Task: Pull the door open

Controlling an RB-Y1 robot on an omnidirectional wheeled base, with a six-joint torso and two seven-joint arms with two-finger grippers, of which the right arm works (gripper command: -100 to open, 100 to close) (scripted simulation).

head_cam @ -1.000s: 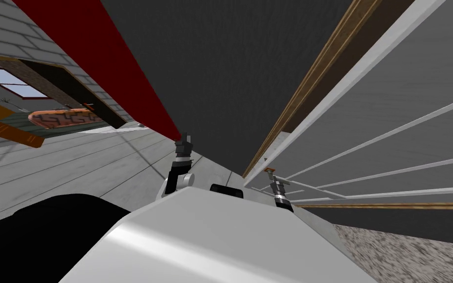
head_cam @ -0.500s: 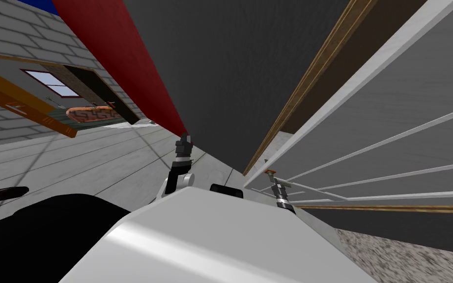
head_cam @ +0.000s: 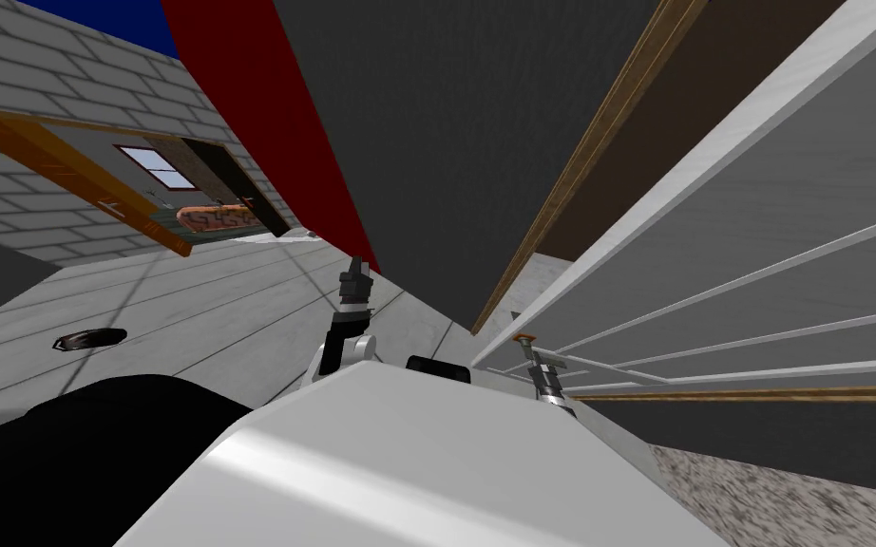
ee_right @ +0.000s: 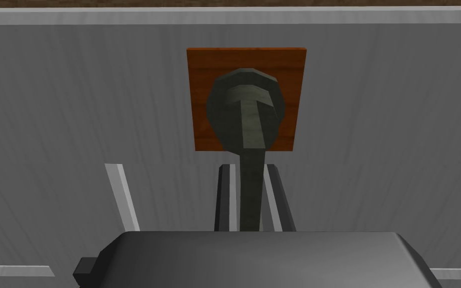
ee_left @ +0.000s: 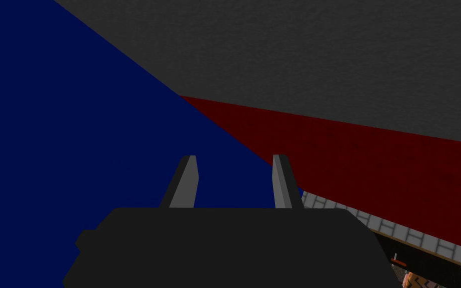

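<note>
**Dark arms, pale blades**

On the left arm (head_cam: 336, 344): black forearm, pale grey band near the wrist, rounded white joint housing at the base. On the right arm (head_cam: 547, 378): slim and dark, ringed with light grey bands. Same jaws on both: broad dark box with rounded corners, small stub at one side, two thin light grey blade fingers (ee_left: 188, 182) with darker flanks.

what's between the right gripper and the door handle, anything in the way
Nothing visible. The right gripper is shut on the handle, with a finger pressed on each side of its grey lever, just below the orange plate on the grey door.
</note>
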